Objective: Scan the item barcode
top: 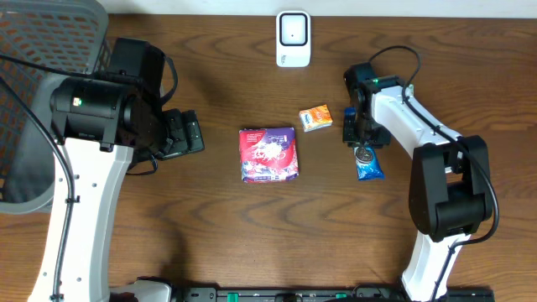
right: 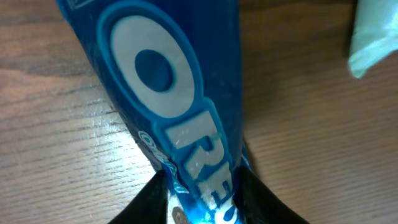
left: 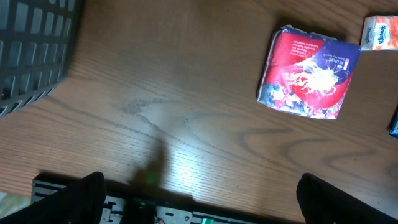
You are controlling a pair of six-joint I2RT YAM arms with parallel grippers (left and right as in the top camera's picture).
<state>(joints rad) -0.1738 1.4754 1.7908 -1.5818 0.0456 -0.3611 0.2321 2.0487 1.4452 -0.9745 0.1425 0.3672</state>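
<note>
The Oreo packet (right: 174,93) is seen near the table's (top: 210,226) right side, with its middle between the fingers of the right gripper (top: 362,136). Just beside that gripper lies an orange Kleenex tissue pack (top: 316,117); a blurred pale shape at the right wrist view's edge is a pale green packet. A red snack packet (top: 268,154) lies at the centre, and the white barcode scanner (top: 293,38) stands well apart at the far edge. A grey mesh basket (top: 33,92) is placed at the left; its contents cannot be made out. The left gripper (left: 199,202) is held with its fingers wide apart.
</note>
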